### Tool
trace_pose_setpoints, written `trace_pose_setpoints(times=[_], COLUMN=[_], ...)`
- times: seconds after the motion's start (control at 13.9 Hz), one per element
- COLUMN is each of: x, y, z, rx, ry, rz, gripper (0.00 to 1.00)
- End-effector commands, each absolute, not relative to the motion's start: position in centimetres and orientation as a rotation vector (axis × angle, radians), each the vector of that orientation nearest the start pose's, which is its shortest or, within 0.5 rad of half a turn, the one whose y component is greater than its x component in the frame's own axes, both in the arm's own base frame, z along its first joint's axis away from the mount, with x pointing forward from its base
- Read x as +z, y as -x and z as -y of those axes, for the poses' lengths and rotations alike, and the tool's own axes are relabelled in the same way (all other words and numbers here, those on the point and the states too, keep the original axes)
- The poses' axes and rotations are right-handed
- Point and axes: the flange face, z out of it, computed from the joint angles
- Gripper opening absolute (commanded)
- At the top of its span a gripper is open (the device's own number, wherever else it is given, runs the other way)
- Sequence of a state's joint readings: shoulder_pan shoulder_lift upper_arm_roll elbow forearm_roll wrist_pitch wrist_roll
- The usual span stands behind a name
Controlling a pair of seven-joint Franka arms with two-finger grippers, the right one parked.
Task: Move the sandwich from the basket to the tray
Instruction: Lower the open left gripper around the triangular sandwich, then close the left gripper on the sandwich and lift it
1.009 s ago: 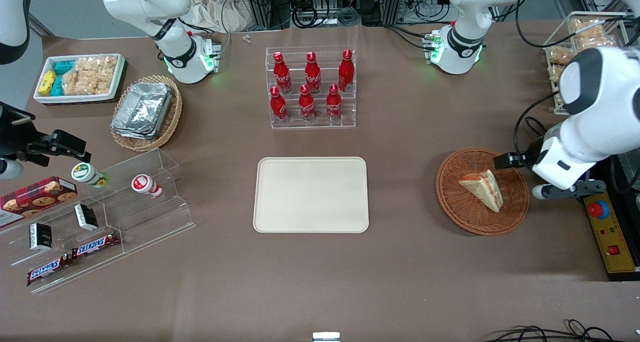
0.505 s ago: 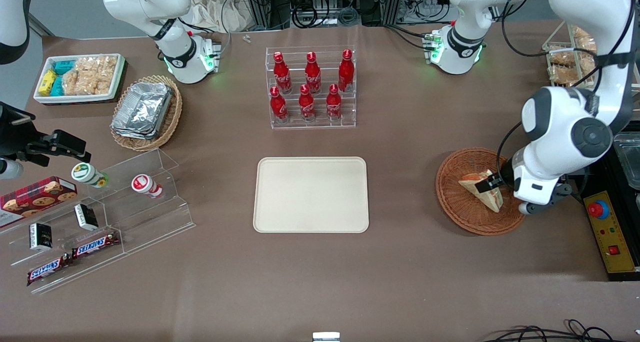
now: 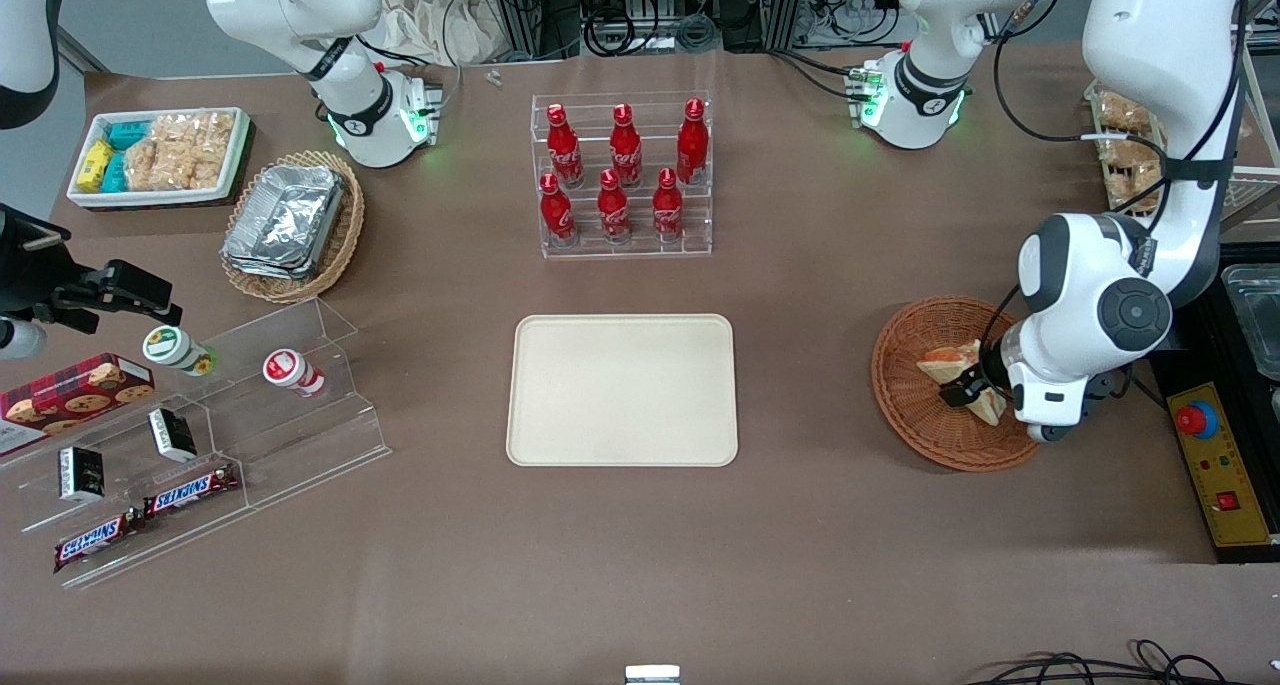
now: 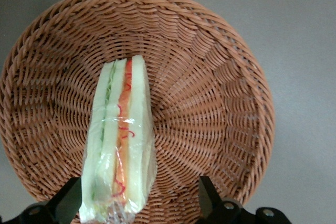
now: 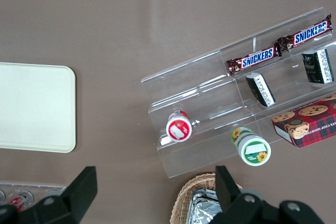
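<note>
Front view shows us the working arm bent down over the round reddish-brown basket [image 3: 915,405], which sits on the brown counter [image 3: 800,525] toward that arm's end, well apart from the cream tray [image 3: 622,389] at the middle. Our tool [image 3: 968,392] hangs above the basket, over the sandwich [image 3: 940,365], and the arm's white wrist covers the part of the basket nearest the counter's edge.

From the left wrist view we see the sandwich [image 4: 122,140] lying in the basket [image 4: 220,87] on the woven floor, wrapped in clear film, its cut edge facing up with green and red-orange stripes between pale bread slices. The tool [image 4: 137,203] is still above one end of the wedge: its two dark fingers [image 4: 207,198] stand wide, one on each side of the sandwich. One finger looks close to the bread; the other is clearly apart from it. Neither presses on the wrapper.

Nothing lies on the tray. Farther from the front camera than the tray, a clear rack of red bottles [image 3: 622,175] stands on the counter.
</note>
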State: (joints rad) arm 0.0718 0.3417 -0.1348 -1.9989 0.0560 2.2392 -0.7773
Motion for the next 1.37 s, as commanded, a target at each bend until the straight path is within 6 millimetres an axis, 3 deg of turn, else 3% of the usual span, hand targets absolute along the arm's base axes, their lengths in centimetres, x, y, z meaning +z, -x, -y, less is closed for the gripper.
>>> trace_pose_setpoints(times=[0.0,0.29,0.65,0.79,0.86,0.94,1.01,1.15,1.3], x=[27.1,23.5,22.4,22.5,22.6,22.7,23.0,23.5,25.5], y=[-58.2,-57.7,-58.3,-58.8,-58.9,-58.9,-59.0,-59.3,-60.7], z=[1.0,0.9,1.1,1.5,1.7,2.0,2.4,2.5,2.5], rx=[0.124,0.127,0.135,0.124,0.118,0.113,0.106,0.092,0.059], ry=[2.860,2.867,2.869,2.844,2.818,2.802,2.796,2.799,2.808], rz=[1.067,1.062,1.071,1.149,1.203,1.239,1.257,1.258,1.258], gripper=[1.00,1.00,0.98,0.68,0.48,0.20,0.04,0.00,0.00])
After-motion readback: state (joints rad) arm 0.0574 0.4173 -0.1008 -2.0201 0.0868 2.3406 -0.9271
